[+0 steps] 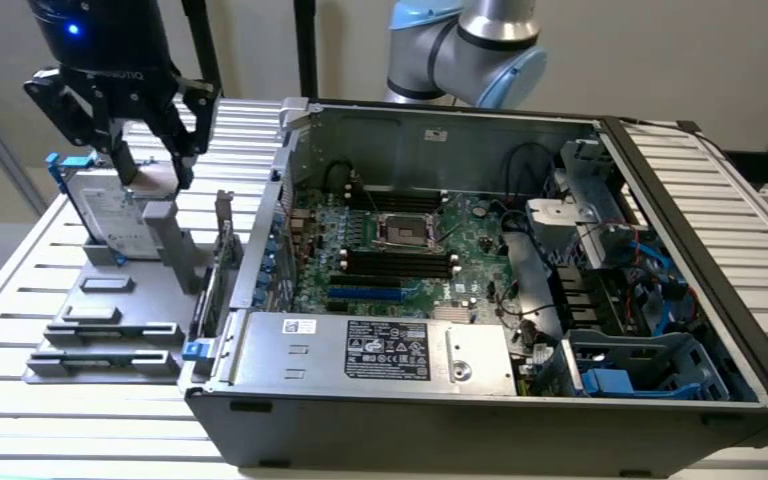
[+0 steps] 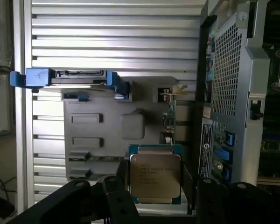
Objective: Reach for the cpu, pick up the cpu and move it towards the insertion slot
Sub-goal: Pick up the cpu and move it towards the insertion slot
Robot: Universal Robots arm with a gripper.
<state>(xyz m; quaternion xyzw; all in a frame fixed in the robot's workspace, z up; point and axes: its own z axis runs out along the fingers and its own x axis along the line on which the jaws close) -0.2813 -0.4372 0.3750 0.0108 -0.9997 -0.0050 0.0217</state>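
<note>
My gripper [image 1: 155, 176] hangs above the grey parts fixture [image 1: 115, 300] at the exterior view's left, outside the computer case. It is shut on the cpu [image 2: 155, 175], a small square chip with a silver top and printed text, held between the two dark fingers [image 2: 122, 186]. The chip sits lifted off the fixture, whose square post stands bare below it. The insertion slot [image 1: 407, 232], a shiny silver frame with a dark centre, lies on the green motherboard [image 1: 471, 225] inside the open case, well off towards the exterior view's right of the gripper.
A silver hard drive with blue brackets [image 1: 107, 205] stands upright in the fixture just beneath the gripper. A thin card [image 1: 224, 235] stands between the fixture and the case wall [image 1: 277, 200]. Black memory slots [image 1: 391, 262] flank the socket. Everything rests on a slatted metal table [image 1: 11, 290].
</note>
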